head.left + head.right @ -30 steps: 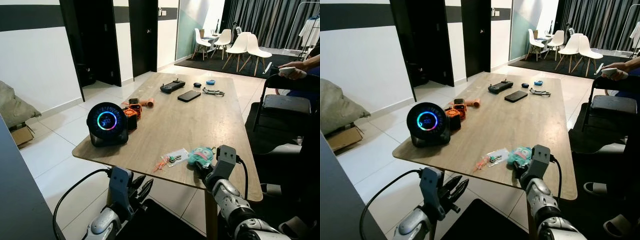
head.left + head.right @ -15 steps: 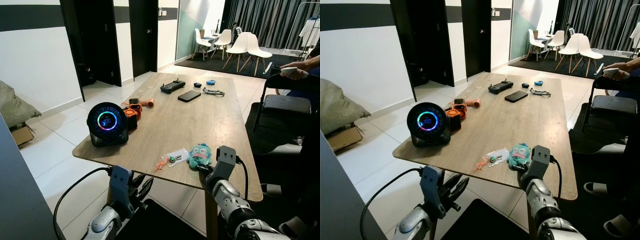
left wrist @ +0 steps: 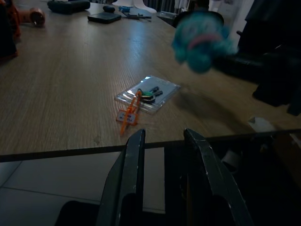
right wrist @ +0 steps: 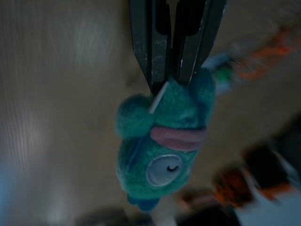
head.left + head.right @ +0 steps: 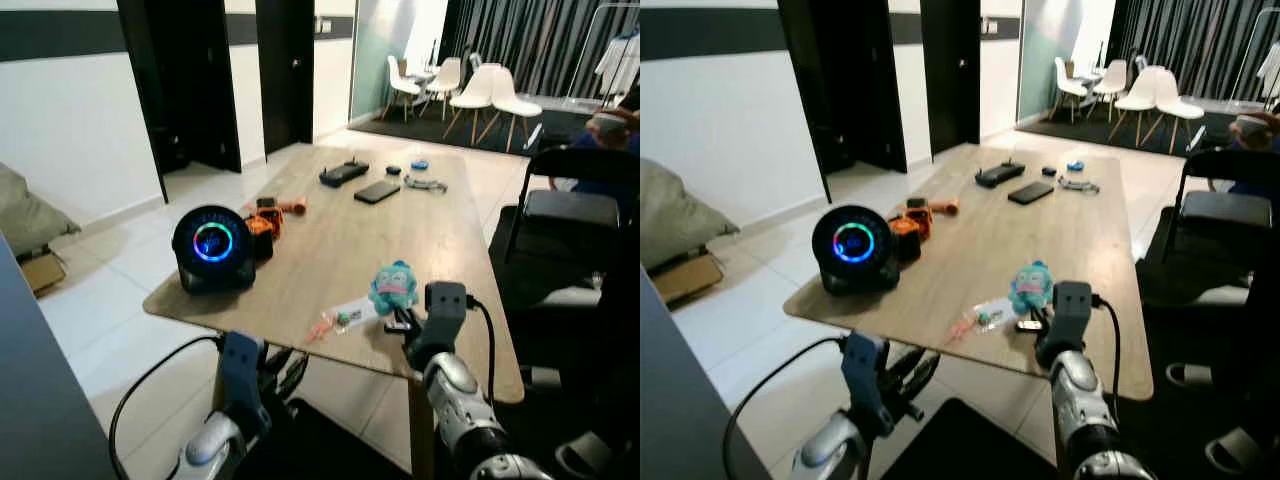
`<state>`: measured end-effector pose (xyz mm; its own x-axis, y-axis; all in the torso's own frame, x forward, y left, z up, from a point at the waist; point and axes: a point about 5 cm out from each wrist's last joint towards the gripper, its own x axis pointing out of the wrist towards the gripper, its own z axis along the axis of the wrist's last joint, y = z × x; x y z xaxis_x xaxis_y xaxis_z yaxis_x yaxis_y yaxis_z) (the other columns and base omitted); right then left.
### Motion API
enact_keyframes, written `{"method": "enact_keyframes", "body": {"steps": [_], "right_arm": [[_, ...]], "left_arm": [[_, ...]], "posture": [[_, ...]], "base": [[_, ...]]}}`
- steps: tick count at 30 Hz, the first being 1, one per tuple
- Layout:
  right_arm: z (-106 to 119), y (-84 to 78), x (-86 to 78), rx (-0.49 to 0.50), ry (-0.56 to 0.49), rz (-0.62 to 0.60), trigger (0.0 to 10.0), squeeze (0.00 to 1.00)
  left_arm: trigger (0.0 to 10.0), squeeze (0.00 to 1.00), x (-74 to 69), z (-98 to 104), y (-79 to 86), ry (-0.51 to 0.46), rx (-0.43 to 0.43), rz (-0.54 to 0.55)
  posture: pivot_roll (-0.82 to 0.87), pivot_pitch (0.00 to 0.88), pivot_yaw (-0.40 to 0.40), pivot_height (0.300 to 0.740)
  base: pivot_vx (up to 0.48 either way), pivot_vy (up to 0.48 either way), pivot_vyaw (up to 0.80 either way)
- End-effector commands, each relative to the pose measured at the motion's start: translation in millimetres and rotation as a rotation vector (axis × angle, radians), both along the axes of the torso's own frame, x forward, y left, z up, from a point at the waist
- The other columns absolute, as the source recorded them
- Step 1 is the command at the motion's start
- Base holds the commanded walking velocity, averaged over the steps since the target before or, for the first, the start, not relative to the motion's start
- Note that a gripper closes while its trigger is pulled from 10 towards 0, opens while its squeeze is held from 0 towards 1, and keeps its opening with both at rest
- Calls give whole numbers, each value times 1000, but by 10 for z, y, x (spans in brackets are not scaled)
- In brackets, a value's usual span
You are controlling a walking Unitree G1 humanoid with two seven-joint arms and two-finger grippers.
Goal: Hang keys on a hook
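Observation:
A teal plush keychain [image 5: 393,287] with a pink mouth is held just above the wooden table [image 5: 330,245] near its front edge. My right gripper [image 4: 171,75] is shut on its bottom; the arm reaches over the front edge [image 5: 404,322]. Left of the plush, on the table, a clear pouch with keys [image 5: 345,317] and an orange tag lies flat; the left wrist view has it [image 3: 146,94] close ahead. My left gripper [image 3: 164,141] is open, below and just short of the table's front edge [image 5: 285,368]. It holds nothing.
A round black device with a glowing ring [image 5: 212,245] stands at the table's left front corner, orange items [image 5: 262,220] behind it. A controller [image 5: 343,172] and phone [image 5: 376,190] lie at the far end. A black chair [image 5: 560,205] and a person's arm [image 5: 612,122] are on the right.
My right gripper has closed on the plush and raised it from lying flat to upright above the table. The pouch and my left arm stay put. The camera has shifted slightly.

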<state>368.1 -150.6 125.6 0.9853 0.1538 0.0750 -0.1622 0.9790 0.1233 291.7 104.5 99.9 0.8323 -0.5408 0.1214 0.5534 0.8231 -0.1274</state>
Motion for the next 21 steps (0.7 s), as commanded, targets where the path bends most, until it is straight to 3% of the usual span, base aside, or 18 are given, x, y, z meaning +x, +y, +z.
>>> {"method": "enact_keyframes", "body": {"steps": [1, 7, 11, 13, 15, 17, 21], "right_arm": [[42, 79, -35, -11, -52, 44, 10000, 0], [116, 289, -77, 5, -103, 167, 10000, 0], [83, 445, -114, -25, -90, 267, 10000, 0], [66, 497, -144, -42, -91, 304, 10000, 0], [44, 584, -206, -60, -95, 371, 10000, 0], [22, 627, -245, -72, -95, 404, 10000, 0], [-6, 647, -276, -77, -87, 431, 10000, 0]], "left_arm": [[10000, 0, 0, -28, -10, 19, -18, 10], [10000, 0, 46, -34, 100, 21, -6, 71], [10000, 0, 92, -73, 232, 20, 56, 141], [10000, 0, 101, -113, 297, 28, 101, 161], [10000, 0, 102, -210, 438, 50, 202, 194], [10000, 0, 105, -323, 629, 96, 296, 290], [10000, 0, 99, -406, 802, 144, 346, 390]], "posture": [[3, 28, -1, 740], [2, 27, 3, 740], [3, 25, 3, 740], [5, 24, 1, 740], [6, 23, 0, 740], [6, 23, 0, 740], [3, 24, -1, 740]], "base": [[0, 0, 0], [0, 0, 0], [0, 0, 0], [0, 0, 0], [0, 0, 0], [0, 0, 0], [0, 0, 0]]}}
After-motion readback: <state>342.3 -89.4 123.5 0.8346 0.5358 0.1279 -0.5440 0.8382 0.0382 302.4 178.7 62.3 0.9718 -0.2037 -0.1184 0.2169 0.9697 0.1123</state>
